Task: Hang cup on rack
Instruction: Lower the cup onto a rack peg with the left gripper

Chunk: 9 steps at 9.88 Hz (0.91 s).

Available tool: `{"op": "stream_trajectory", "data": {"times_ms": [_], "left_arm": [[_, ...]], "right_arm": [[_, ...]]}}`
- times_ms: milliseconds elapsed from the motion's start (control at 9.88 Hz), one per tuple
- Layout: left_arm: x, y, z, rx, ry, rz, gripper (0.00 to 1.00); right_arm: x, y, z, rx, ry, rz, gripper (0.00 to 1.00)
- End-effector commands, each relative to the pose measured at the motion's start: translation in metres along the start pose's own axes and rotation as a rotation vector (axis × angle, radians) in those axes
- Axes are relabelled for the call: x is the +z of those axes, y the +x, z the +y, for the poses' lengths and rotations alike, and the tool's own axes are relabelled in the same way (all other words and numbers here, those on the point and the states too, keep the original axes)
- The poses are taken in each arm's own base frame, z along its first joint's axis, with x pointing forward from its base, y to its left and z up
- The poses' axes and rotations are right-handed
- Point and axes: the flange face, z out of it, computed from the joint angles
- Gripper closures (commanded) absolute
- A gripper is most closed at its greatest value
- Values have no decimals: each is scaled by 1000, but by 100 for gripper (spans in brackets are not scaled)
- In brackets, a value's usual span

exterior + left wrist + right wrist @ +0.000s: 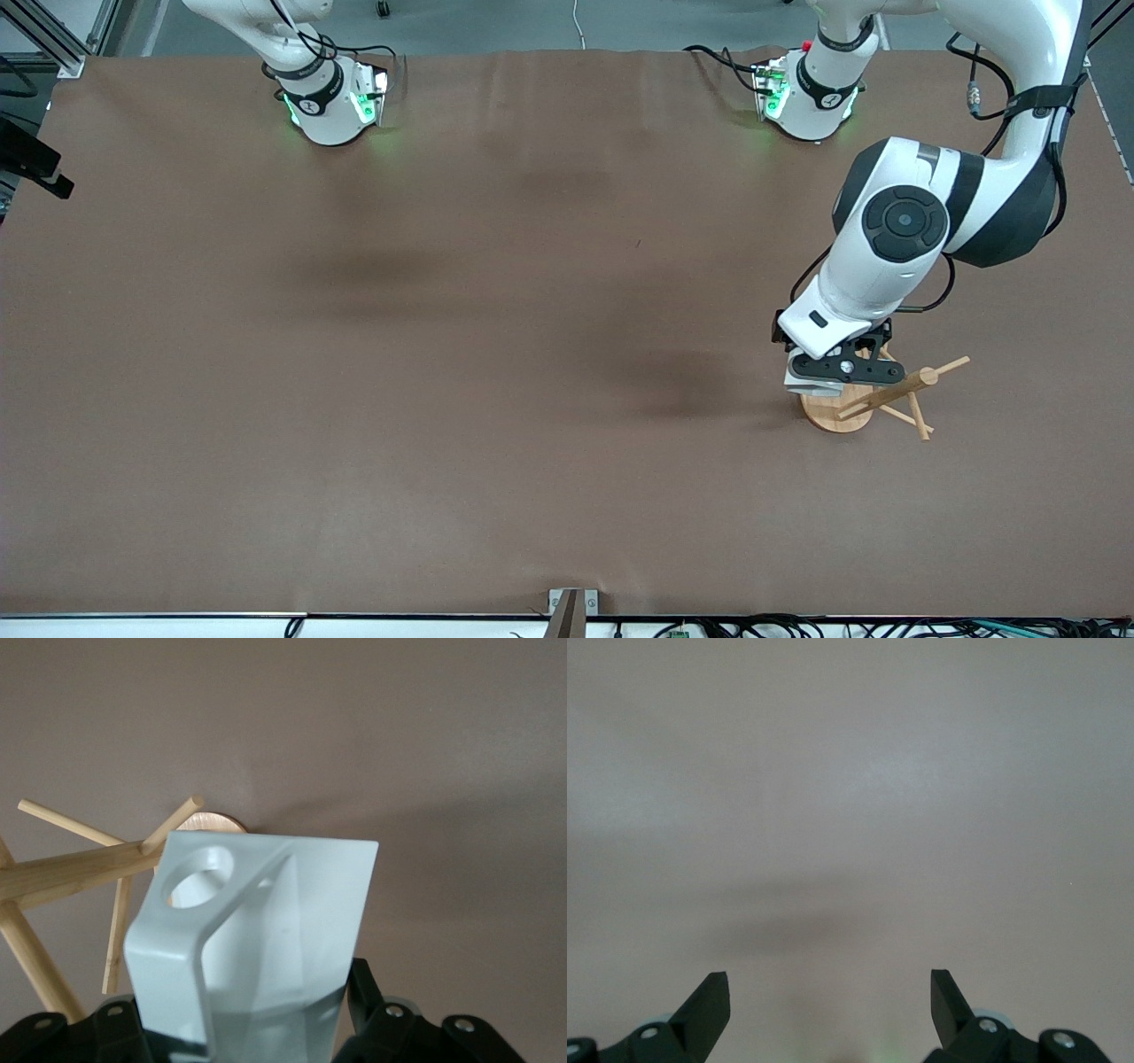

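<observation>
Two grippers differ: the left gripper pinches the small white faceted cup over the light wooden mug-tree rack, near the desk's left-arm end. Its handle hole sits just beside a thin dowel peg. Waiting above bare desk, the right gripper is spread wide.

The cup looks like smooth white plastic with a slight sheen on its flat facets. The rack is pale bare wood, its pegs matt, its base a little warmer in tone. The desk carries a matt brown covering, faintly creased.
</observation>
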Motion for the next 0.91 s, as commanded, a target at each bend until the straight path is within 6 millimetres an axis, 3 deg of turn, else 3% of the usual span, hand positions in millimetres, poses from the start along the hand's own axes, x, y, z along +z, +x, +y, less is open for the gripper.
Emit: {"op": "stream_trajectory", "data": {"times_ms": [0, 202, 405, 810], "left_arm": [[22, -9, 3, 22, 10, -29, 87], [22, -14, 6, 28, 13, -37, 87], [22, -20, 7, 34, 20, -43, 87], [15, -41, 0, 106, 40, -46, 87]], "right_arm": [[4, -4, -3, -12, 2, 5, 0], [-9, 0, -2, -50, 5, 31, 0], [-5, 7, 10, -28, 26, 27, 0], [5, 35, 8, -29, 15, 17, 0]]}}
